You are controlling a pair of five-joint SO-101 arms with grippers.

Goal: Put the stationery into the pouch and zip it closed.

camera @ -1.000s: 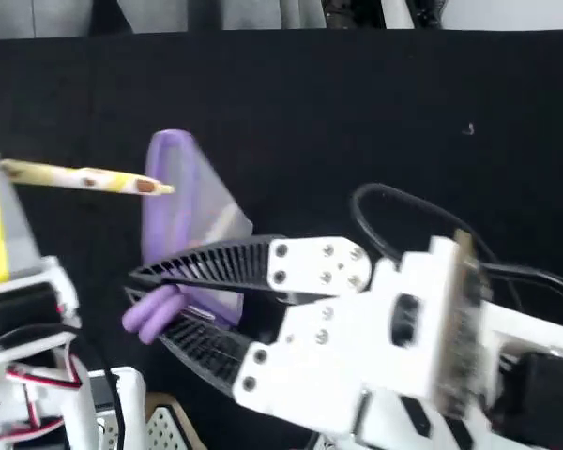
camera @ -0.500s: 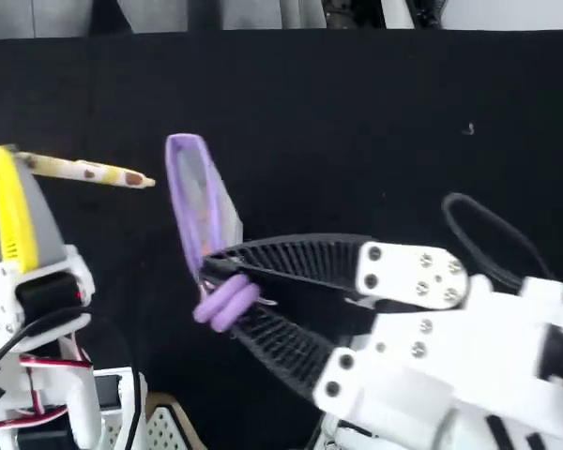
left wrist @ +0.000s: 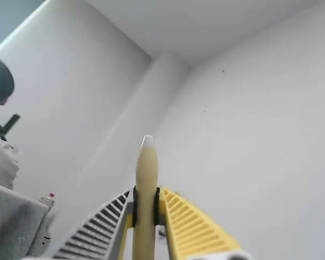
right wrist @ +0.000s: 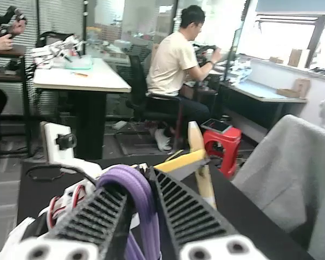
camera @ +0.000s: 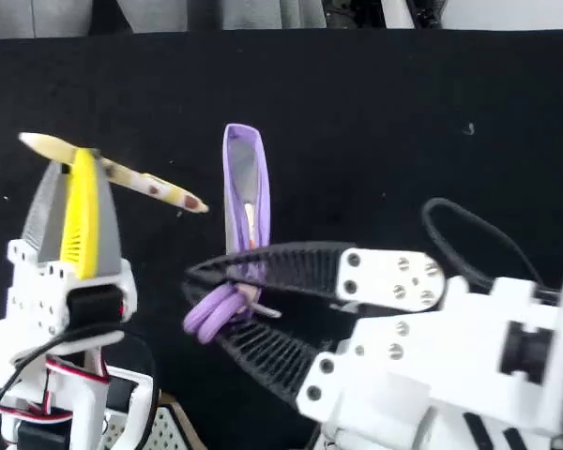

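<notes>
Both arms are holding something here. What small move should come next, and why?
Probably swing the left gripper so the tip of the pen nears the pouch. The pen is clamped but sits beside the pouch, apart from it, while the right gripper holds the pouch upright.

pouch (camera: 242,173): soft glossy plastic | pen (camera: 152,186): smooth glossy plastic | table (camera: 403,103): matt black cloth

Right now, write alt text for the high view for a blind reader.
The right gripper clamps a purple pouch, holding it on edge over the black table. Beside it, the left gripper grips a spotted yellow pen crosswise, one end pointing toward the pouch.
</notes>
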